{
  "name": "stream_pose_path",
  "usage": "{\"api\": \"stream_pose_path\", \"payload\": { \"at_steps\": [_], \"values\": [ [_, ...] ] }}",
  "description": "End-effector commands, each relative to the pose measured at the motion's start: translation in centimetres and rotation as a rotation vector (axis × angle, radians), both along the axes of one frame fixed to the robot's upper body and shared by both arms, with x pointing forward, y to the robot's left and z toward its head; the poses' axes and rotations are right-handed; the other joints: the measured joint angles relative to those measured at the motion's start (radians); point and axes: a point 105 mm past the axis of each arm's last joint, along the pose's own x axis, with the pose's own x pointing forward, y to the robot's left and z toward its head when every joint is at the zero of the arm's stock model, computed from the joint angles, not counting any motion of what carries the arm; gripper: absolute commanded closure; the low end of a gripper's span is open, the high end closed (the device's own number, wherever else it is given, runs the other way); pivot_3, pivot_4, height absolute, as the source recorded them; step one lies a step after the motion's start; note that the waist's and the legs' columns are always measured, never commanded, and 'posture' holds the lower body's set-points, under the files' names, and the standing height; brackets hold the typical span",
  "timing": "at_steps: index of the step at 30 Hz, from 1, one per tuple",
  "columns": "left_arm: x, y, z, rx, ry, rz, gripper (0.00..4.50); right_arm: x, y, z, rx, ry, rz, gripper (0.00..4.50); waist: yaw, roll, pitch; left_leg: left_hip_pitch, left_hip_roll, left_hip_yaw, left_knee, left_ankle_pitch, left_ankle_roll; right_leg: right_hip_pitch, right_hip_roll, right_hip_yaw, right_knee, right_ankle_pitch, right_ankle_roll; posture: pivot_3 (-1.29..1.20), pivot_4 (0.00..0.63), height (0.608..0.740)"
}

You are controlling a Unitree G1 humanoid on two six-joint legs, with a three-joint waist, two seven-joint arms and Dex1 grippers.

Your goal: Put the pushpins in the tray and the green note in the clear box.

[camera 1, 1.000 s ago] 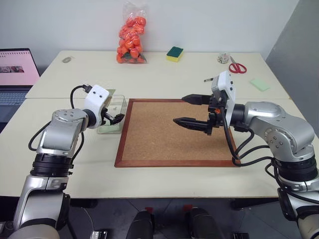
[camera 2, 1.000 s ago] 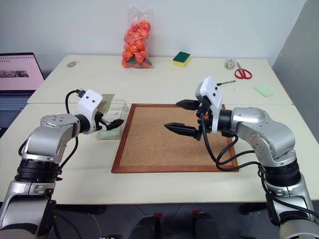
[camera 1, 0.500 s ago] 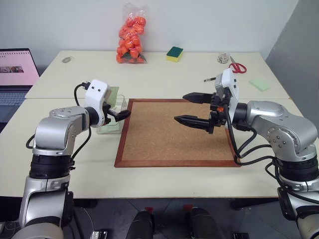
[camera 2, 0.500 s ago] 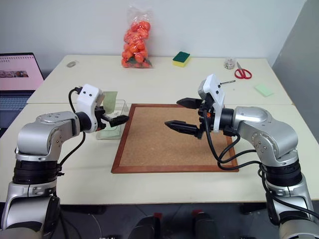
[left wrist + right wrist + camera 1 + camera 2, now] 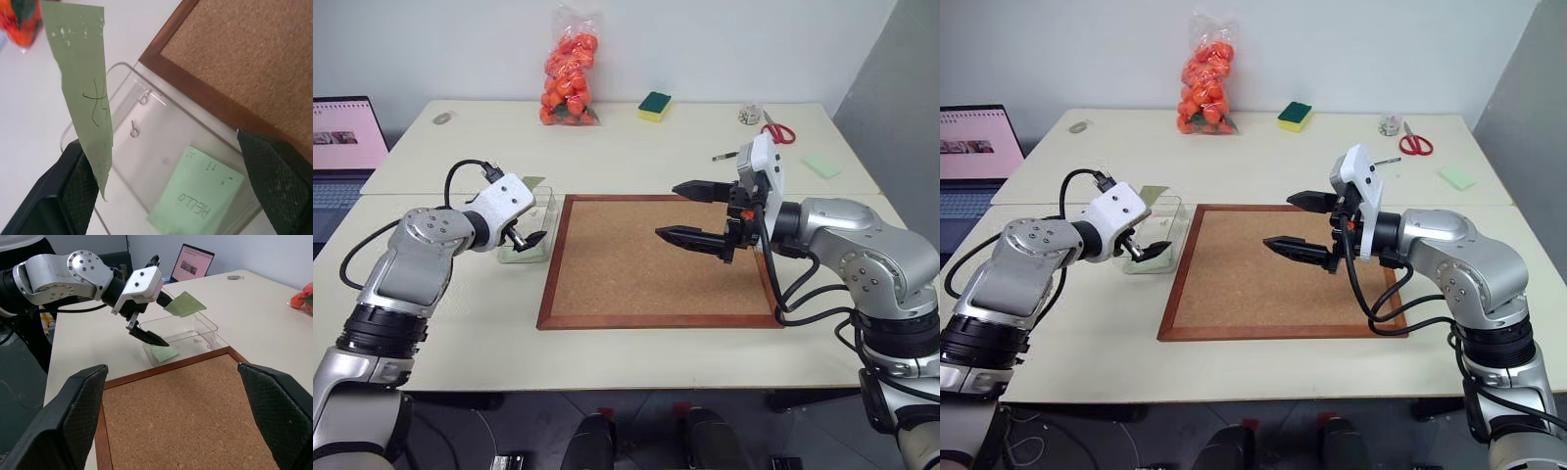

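Note:
My left gripper (image 5: 527,242) is open and points down into the clear box (image 5: 546,204), left of the cork board. A pale-green note (image 5: 195,196) marked "HELLO" lies flat on the box floor between the fingers. A second green slip (image 5: 83,83) stands upright with its lower tip against one finger (image 5: 73,196); in the right wrist view the slip (image 5: 185,303) juts out above the box (image 5: 205,328). My right gripper (image 5: 668,211) hovers open and empty over the cork board, pointing left. A small clear pot, perhaps of pushpins, stands at the back right beside the scissors.
The wood-framed cork board (image 5: 656,255) fills the table's middle. Along the back lie a bag of oranges (image 5: 570,69), a sponge (image 5: 655,105), scissors (image 5: 779,130), a pen (image 5: 724,155) and a green pad (image 5: 823,164). A laptop (image 5: 342,137) stands far left.
My left gripper has rolled and tipped downward, from pointing at the board's edge back over the clear box, with the green slip still on its finger. The right arm has kept still.

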Motion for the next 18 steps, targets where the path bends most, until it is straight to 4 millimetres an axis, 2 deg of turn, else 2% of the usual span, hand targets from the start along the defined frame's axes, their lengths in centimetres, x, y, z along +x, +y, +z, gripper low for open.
{"api": "stream_pose_path", "payload": {
  "at_steps": [1, 4, 8, 12, 18],
  "values": [
    [0.4, 1.5, 0.1, 0.035, -0.016, 0.043, 0.09, -0.5, -0.2, 1.2, 0.019, -0.045, 0.005, 0.00, -0.001, 0.000, 0.000, 0.000, 0.000, 0.000, 0.000, 0.000, 0.000, 0.000, 0.000, 0.000, 0.000, 0.000, 0.000, 0.00, 0.150, 0.740],
    [0.6, 1.0, 0.3, -0.091, -0.011, 0.069, 0.09, -0.6, -0.2, 1.3, 0.017, -0.046, 0.006, 0.00, 0.000, 0.000, 0.000, 0.000, 0.000, 0.000, 0.000, 0.000, 0.000, 0.000, 0.000, 0.000, 0.001, 0.000, 0.000, 0.00, 0.150, 0.740],
    [0.2, -0.1, -0.2, -0.343, 0.067, 0.117, 0.09, -0.7, -0.2, 1.3, 0.014, -0.046, 0.007, 0.00, 0.000, 0.000, 0.000, 0.000, 0.000, 0.000, 0.001, 0.000, 0.000, 0.000, 0.000, 0.000, 0.002, 0.000, 0.000, 0.00, 0.150, 0.740],
    [-0.6, -2.1, -0.5, -0.580, 0.171, 0.138, 0.09, -0.7, -0.2, 1.3, 0.011, -0.044, 0.009, 0.00, 0.000, 0.000, 0.000, -0.001, 0.000, -0.002, 0.001, 0.000, 0.000, 0.000, 0.000, -0.001, 0.001, 0.000, 0.000, 0.00, 0.150, 0.740],
    [-1.5, -3.8, -0.3, -0.732, 0.248, 0.149, 0.09, -0.7, -0.3, 1.2, 0.011, -0.042, 0.012, 0.00, 0.001, 0.000, 0.000, -0.002, 0.000, -0.002, 0.001, 0.000, 0.000, 0.000, 0.000, -0.002, 0.001, 0.000, 0.000, 0.00, 0.150, 0.740]
  ]
}}
